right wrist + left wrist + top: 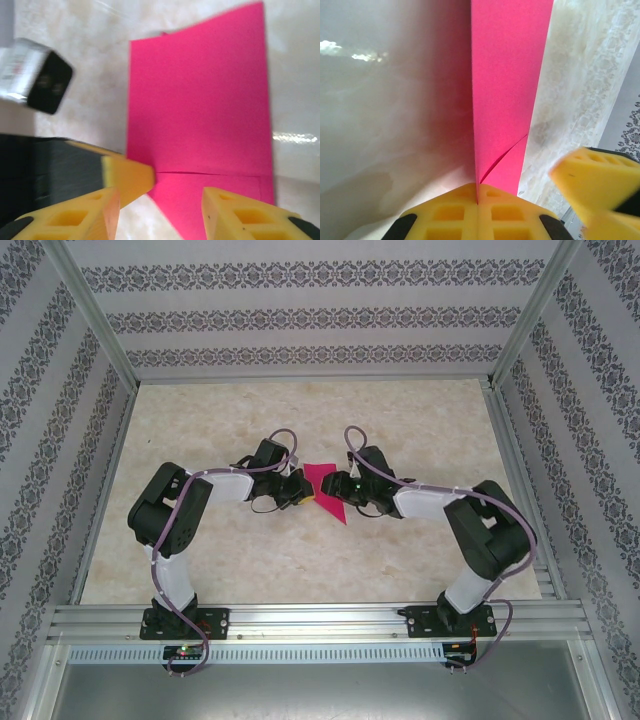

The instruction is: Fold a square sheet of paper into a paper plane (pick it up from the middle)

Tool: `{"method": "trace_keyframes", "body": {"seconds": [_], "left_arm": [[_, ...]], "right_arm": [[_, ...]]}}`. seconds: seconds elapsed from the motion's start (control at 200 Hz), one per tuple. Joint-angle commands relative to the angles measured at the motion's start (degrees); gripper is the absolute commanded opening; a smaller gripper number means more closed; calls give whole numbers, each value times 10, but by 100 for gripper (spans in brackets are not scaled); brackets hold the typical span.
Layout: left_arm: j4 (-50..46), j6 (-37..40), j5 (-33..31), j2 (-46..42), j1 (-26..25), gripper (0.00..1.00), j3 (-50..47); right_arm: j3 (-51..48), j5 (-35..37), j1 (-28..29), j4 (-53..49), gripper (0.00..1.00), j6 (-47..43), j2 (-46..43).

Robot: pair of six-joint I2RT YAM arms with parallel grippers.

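left gripper (477, 207): pads pressed together, clamping the near edge of the folded pink sheet (507, 90) | sheet: long axis runs straight ahead of the left fingers | right gripper (160, 215): fingers apart, sheet's lower corner between them, seemingly untouched

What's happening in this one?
Two robot arms meet at the middle of the table over a pink paper that is partly folded, with creases showing, and is not yet a plane. The left gripper is shut on one edge of the paper. The right gripper is at the paper's other side with its jaws apart, gripping nothing.
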Motion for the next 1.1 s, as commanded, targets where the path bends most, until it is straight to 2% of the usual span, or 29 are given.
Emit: {"method": "trace_keyframes", "body": {"seconds": [0.0,0.125,0.265,0.415,0.729,1.094], "left_arm": [[-12,-5,-16,-8,-11,5,17],[-27,-12,-20,-14,-14,5,25],[-37,-22,-24,-16,-18,5,33],[-44,-32,-25,-19,-19,5,37],[-61,-43,-24,-24,-19,6,47],[-76,-48,-24,-28,-18,6,50]], "right_arm": [[-6,76,13,-32,53,-113,-61],[-44,190,68,-48,57,-249,-110],[-59,255,106,-59,60,-342,-117],[-101,312,149,27,61,-459,-101],[-109,336,171,131,58,-564,-12],[-106,372,172,226,51,-596,64]]}}
